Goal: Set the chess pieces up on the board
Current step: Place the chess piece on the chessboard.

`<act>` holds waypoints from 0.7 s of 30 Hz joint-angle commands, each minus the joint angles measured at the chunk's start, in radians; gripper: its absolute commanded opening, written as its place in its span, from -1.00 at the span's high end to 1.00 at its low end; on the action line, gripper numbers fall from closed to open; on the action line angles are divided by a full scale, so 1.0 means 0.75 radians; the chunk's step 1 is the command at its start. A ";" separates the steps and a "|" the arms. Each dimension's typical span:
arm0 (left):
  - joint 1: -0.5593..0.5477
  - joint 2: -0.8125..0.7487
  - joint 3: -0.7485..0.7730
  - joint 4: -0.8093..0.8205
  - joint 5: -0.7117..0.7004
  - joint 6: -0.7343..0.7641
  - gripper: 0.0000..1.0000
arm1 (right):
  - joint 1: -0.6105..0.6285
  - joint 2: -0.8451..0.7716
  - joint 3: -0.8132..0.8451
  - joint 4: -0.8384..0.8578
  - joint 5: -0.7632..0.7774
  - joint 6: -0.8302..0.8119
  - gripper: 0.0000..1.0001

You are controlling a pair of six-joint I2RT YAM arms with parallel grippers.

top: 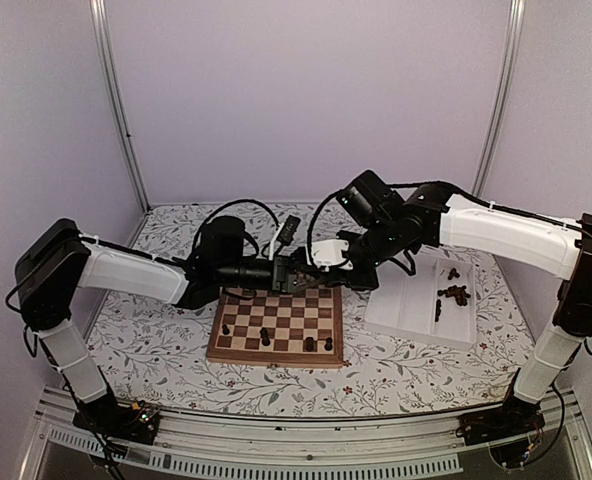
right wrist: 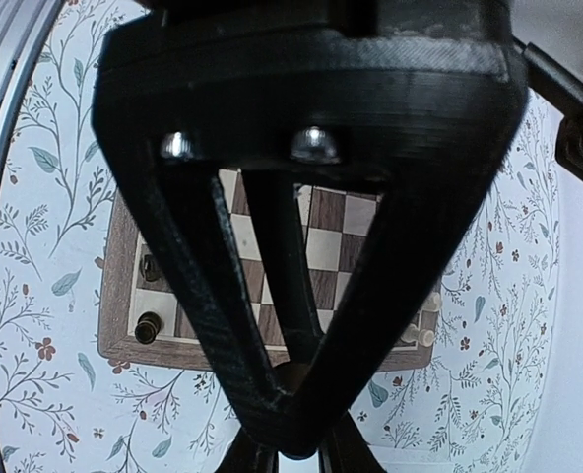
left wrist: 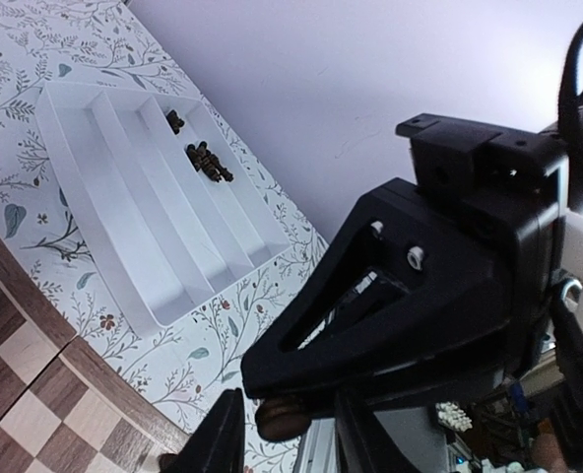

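The right gripper (right wrist: 291,419) is clenched on a dark piece (left wrist: 282,419), pinching it at its tips in the air above the far edge of the board (top: 276,358). The left gripper (left wrist: 290,445) meets it there from the other side. Its jaws stand either side of that same piece with a sliver of gap showing on each side, so it flanks the piece but does not appear to grip it. This looks like a handover between the arms, with the piece not yet on any square.

The setup appears to be well under way. A few dark pieces (top: 265,337) stand along the near rows of the board, unevenly spaced; whether each is on its proper square cannot be told from above. Most squares are bare. In the tray (top: 406,300), right of the board, a handful of spares (top: 454,293) sit bunched in the lanes farther from the board.

What is left, by this reckoning: finishing the transfer, setting this piece down, then fetching the spares from the tray and standing them in their rows
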 commanded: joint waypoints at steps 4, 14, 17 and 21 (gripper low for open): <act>-0.005 0.052 0.024 0.097 0.088 -0.054 0.58 | 0.017 -0.016 0.026 0.047 0.005 -0.002 0.72; 0.022 0.018 -0.012 0.123 0.085 -0.043 0.72 | 0.007 -0.053 -0.028 0.069 0.046 -0.001 0.22; 0.040 -0.017 -0.033 0.097 0.048 -0.004 0.72 | -0.054 -0.109 -0.060 0.070 -0.045 0.020 0.02; 0.046 -0.050 -0.040 0.047 -0.018 0.076 0.71 | -0.227 -0.166 -0.035 0.092 -0.332 0.160 -0.06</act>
